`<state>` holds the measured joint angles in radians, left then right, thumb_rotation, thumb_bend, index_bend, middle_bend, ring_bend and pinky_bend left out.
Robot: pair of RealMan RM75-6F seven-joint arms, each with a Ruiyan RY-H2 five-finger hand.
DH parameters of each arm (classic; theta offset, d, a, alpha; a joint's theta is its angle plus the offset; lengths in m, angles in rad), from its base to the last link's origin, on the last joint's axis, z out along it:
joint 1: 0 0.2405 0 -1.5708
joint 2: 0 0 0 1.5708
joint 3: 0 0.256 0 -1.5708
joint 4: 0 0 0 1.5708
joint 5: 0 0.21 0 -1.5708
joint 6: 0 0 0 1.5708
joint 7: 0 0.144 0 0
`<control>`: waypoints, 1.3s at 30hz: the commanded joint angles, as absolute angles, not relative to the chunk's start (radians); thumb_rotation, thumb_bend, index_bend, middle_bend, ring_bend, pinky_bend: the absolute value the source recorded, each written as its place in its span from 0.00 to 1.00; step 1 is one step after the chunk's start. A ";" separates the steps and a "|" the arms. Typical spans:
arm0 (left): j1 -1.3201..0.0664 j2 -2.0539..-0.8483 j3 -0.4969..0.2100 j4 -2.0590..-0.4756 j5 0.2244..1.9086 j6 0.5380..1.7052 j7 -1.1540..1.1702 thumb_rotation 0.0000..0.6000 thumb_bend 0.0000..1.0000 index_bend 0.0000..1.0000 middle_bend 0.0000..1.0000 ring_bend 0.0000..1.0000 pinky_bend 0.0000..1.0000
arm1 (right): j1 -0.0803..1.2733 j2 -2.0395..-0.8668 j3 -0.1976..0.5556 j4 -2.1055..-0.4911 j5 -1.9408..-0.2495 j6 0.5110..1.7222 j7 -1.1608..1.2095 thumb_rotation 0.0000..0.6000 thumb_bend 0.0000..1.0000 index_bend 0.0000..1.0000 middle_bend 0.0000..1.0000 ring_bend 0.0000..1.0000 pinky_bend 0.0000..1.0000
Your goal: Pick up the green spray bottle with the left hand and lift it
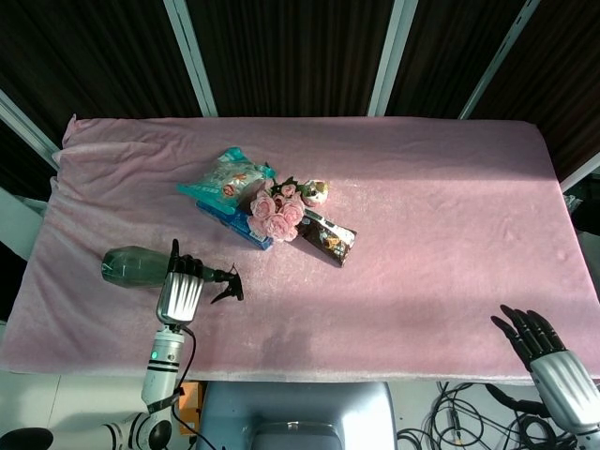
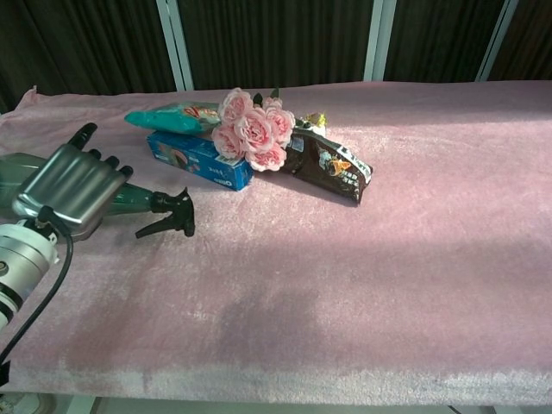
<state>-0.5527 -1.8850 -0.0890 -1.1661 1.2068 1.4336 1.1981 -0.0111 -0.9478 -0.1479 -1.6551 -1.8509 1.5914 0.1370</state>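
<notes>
Near-left of table: green spray bottle held on its side just above the pink cloth, body toward the left edge, black trigger nozzle pointing right.
Left hand: lies over the bottle's neck end, palm down, fingers curled across the top of the bottle; the thumb side is hidden, so whether the grasp closes all round cannot be told. One finger sticks up apart from the rest.
Bottle contact: in the chest view the bottle looks close to the cloth; it is raised slightly.
Right hand: at the near-right edge of the table, well apart from all objects, fingers spread, holding nothing.
Centre group: teal snack bag resting on a blue box; pink artificial roses just beside and partly over the box; dark printed packet lying tilted to the right of the roses.
Small item: round pale object just behind the roses, details too small to tell.
</notes>
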 commanded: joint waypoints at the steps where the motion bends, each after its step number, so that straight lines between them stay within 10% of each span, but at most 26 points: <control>1: -0.547 -1.798 -0.075 -1.234 1.369 1.532 0.962 1.00 0.52 0.73 0.78 0.39 0.01 | -0.010 -0.949 -0.147 -1.656 -1.849 1.589 0.135 1.00 0.34 0.00 0.00 0.00 0.00; 15: -0.446 -1.397 -0.179 -1.796 1.338 1.450 -0.156 1.00 0.54 0.74 0.79 0.36 0.00 | -0.005 -0.956 -0.151 -1.671 -1.849 1.567 0.111 1.00 0.34 0.00 0.00 0.00 0.00; 39: -0.421 -1.463 -0.175 -1.483 1.351 1.287 -0.531 1.00 0.55 0.72 0.76 0.35 0.00 | -0.001 -0.953 -0.155 -1.679 -1.844 1.555 0.109 1.00 0.34 0.00 0.00 0.00 0.00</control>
<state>-0.4200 -1.4604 -0.1756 -1.4860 1.3460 1.2878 -0.5302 -0.0013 -0.9534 -0.1545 -1.6785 -1.8442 1.5546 0.1092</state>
